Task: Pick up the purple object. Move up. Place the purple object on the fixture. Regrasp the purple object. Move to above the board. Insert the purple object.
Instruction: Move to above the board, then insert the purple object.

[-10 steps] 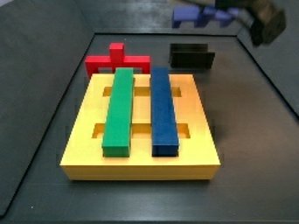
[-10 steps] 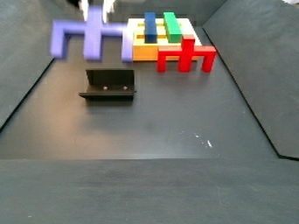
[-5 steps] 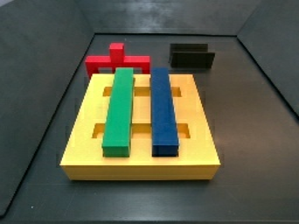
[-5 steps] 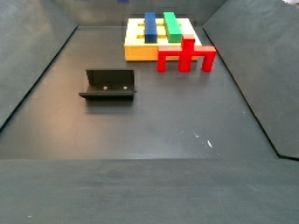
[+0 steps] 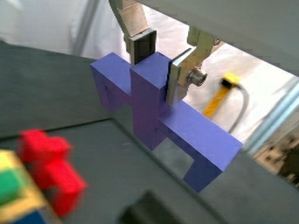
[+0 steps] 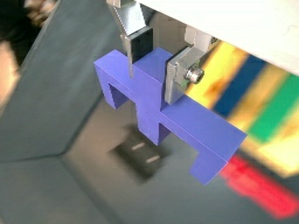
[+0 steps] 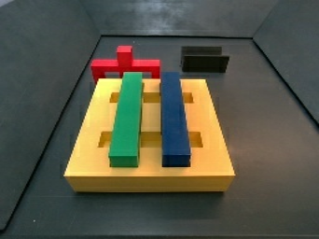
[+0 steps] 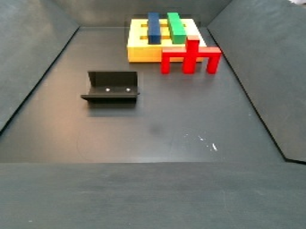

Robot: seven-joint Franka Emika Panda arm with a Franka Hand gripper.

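Note:
In both wrist views my gripper [image 5: 160, 59] [image 6: 156, 56] is shut on the raised centre of the purple object [image 5: 158, 118] [image 6: 163, 118], which hangs high above the floor. Neither the gripper nor the purple object shows in the side views. The fixture [image 7: 204, 60] [image 8: 111, 87] stands on the dark floor, apart from the board; in a wrist view the fixture [image 6: 146, 157] lies far below the held piece. The yellow board [image 7: 88, 147] [image 8: 146, 53] carries a green bar [image 7: 127, 117] and a dark-blue bar [image 7: 173, 119].
A red cross-shaped block [image 7: 123, 65] [image 8: 191, 57] stands just beyond the board's far end; it also shows in the wrist views [image 5: 52, 166] [image 6: 260, 184]. Dark walls [image 7: 281, 75] enclose the floor on the sides.
One second ago the gripper with the purple object was at the upper edge of both side views. It has since risen out of them. Nothing on the floor has moved.

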